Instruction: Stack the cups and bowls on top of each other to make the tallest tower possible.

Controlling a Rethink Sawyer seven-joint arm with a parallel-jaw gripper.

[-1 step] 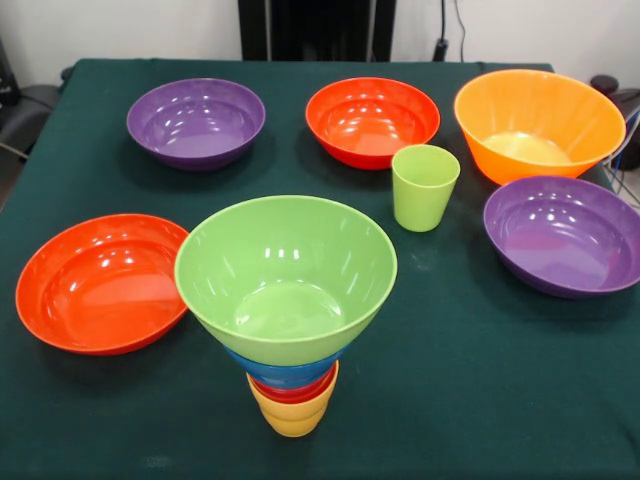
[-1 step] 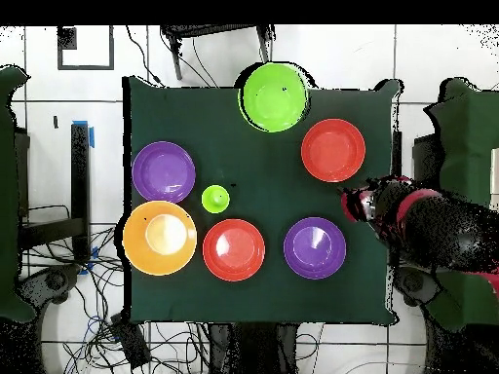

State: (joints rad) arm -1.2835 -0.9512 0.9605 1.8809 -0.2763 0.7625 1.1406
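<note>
The gripper (image 2: 349, 202) hovers at the table (image 2: 263, 287) edge, its opening impossible to tell; the tower (image 1: 287, 300) stands well apart; a red-orange bowl (image 2: 332, 150) sits nearest.

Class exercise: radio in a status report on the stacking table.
Gripper at table's edge, fingers unreadable. Tower standing, green bowl on top. Green cup loose. Nothing blocking.

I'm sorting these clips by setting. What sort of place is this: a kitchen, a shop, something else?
Most likely a robotics lab or test room: a table under dark green cloth, loose cables trailing over a pale tiled floor, and a red and black robot arm at the table's edge.
</note>
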